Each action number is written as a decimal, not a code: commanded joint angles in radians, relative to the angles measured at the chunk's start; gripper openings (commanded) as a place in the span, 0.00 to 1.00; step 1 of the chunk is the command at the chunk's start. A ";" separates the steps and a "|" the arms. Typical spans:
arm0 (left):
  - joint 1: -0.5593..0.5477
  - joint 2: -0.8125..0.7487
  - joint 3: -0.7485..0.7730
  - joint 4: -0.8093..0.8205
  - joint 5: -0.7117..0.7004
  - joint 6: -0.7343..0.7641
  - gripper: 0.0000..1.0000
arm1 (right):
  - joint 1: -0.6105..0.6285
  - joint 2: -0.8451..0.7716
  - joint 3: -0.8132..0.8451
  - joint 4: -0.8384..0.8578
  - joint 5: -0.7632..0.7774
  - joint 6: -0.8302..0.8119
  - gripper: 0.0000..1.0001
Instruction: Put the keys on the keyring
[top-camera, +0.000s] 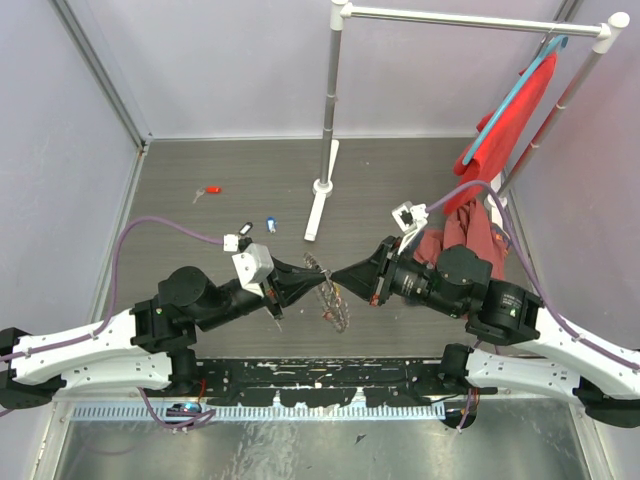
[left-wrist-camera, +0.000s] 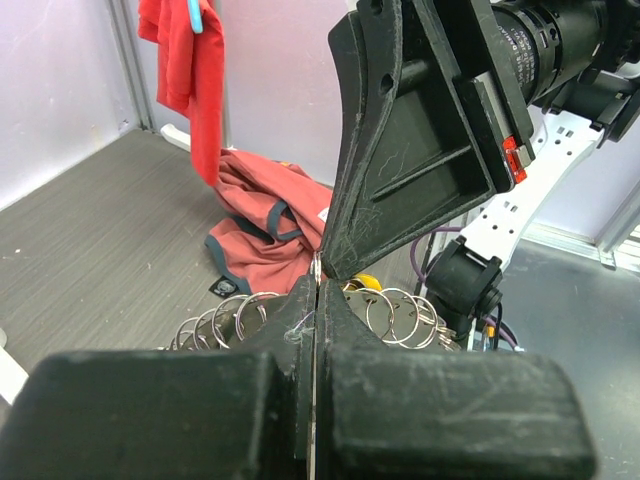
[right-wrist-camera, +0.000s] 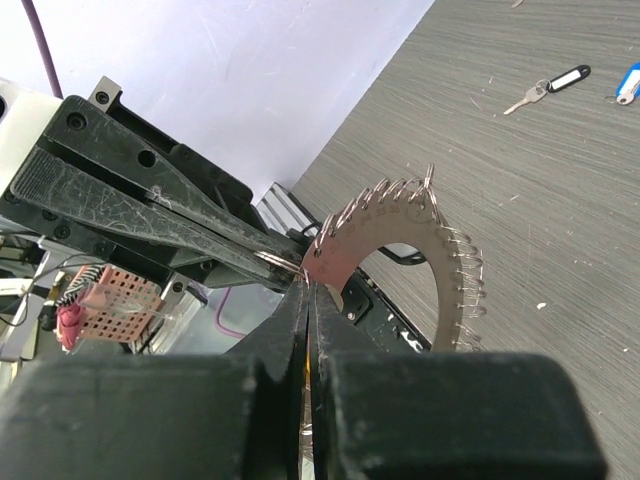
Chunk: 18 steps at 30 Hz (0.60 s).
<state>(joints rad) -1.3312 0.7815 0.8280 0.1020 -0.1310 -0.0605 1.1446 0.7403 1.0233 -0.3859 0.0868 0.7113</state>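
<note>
The keyring (top-camera: 338, 308), a flat grey ring fringed with small silvery loops, hangs on edge above the table between my two grippers. My left gripper (top-camera: 318, 281) is shut on its rim; loops (left-wrist-camera: 395, 315) fan out on both sides of the left fingers (left-wrist-camera: 316, 290). My right gripper (top-camera: 335, 279) is shut tip to tip against it, with the yellow head of a key (left-wrist-camera: 366, 283) at its tip. The ring also shows in the right wrist view (right-wrist-camera: 381, 230). A red key (top-camera: 212, 189), a black key (top-camera: 245, 228) and a blue key (top-camera: 271, 225) lie on the table.
A white clothes rack (top-camera: 330, 100) stands at the back, with a red garment (top-camera: 510, 110) on a blue hanger. A red cloth (top-camera: 470, 245) lies crumpled behind my right arm. A metal rail (top-camera: 320, 410) runs along the near edge.
</note>
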 joint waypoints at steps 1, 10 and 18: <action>0.000 -0.018 0.000 0.074 0.009 0.004 0.00 | 0.003 0.014 0.039 -0.008 0.013 -0.019 0.04; -0.001 -0.018 0.000 0.077 0.017 0.005 0.00 | 0.003 0.043 0.058 -0.041 0.004 -0.021 0.14; 0.000 -0.013 0.002 0.079 0.019 0.007 0.00 | 0.003 0.047 0.076 -0.051 0.017 -0.040 0.18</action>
<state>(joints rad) -1.3315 0.7815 0.8280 0.1001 -0.1242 -0.0570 1.1442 0.7860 1.0554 -0.4427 0.0925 0.7017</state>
